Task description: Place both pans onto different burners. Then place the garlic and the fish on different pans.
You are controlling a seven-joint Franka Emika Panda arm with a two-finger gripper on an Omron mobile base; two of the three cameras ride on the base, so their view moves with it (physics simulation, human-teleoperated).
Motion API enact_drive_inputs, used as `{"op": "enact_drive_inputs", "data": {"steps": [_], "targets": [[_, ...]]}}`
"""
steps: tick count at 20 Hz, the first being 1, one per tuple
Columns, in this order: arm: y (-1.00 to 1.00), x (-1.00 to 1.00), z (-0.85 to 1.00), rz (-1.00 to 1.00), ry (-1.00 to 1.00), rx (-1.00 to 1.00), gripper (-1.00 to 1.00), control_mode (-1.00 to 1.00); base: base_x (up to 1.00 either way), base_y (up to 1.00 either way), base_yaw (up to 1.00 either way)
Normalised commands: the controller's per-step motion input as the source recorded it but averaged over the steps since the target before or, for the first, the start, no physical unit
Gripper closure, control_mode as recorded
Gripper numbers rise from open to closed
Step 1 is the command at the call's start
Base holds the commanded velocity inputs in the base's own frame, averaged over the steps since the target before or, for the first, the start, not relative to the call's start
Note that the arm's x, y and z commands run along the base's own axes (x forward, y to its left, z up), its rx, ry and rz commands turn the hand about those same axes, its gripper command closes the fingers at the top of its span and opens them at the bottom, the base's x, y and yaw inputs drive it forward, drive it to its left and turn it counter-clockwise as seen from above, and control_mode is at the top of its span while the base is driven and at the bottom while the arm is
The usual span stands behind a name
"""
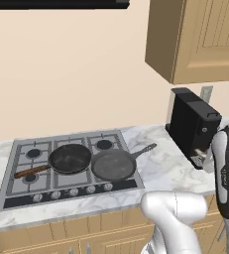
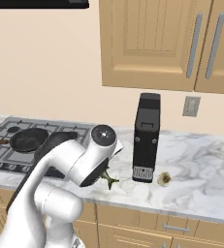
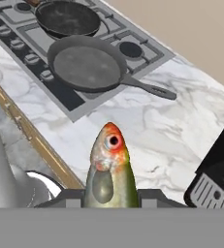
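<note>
Poking up between the end effector's (image 3: 109,196) closed fingers, the slender silvery yellow-green fish (image 3: 108,167) hangs above the white marble counter (image 3: 147,121), near the dark grey short-handled pan (image 3: 87,68) on the grey steel cooktop (image 3: 60,92).

Both pans on the cooktop (image 1: 17,193) — wooden-handled pan (image 1: 70,158) at the middle, grey pan (image 1: 113,164) just right; garlic (image 2: 164,178) right of the coffee machine (image 2: 146,138).
</note>
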Motion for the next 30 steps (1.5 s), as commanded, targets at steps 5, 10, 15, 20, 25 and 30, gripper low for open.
{"op": "enact_drive_inputs", "data": {"steps": [5, 10, 15, 20, 25, 30], "targets": [[0.69, 0.00, 0.00, 0.05, 0.00, -0.03, 1.00, -1.00, 0.00, 0.00, 0.00], [0.67, 0.01, 0.01, 0.04, 0.00, -0.02, 1.00, -1.00, 0.00, 0.00, 0.00], [0.62, 0.12, 0.04, 0.03, -0.01, 0.00, 1.00, -1.00, 0.00, 0.00, 0.00], [0.61, 0.15, 0.04, 0.02, -0.01, -0.01, 1.00, -1.00, 0.00, 0.00, 0.00], [0.61, 0.16, 0.00, 0.02, -0.05, -0.01, 1.00, -1.00, 0.00, 0.00, 0.00], [0.55, 0.16, 0.05, 0.01, -0.11, -0.01, 1.00, -1.00, 0.00, 0.00, 0.00]]}}
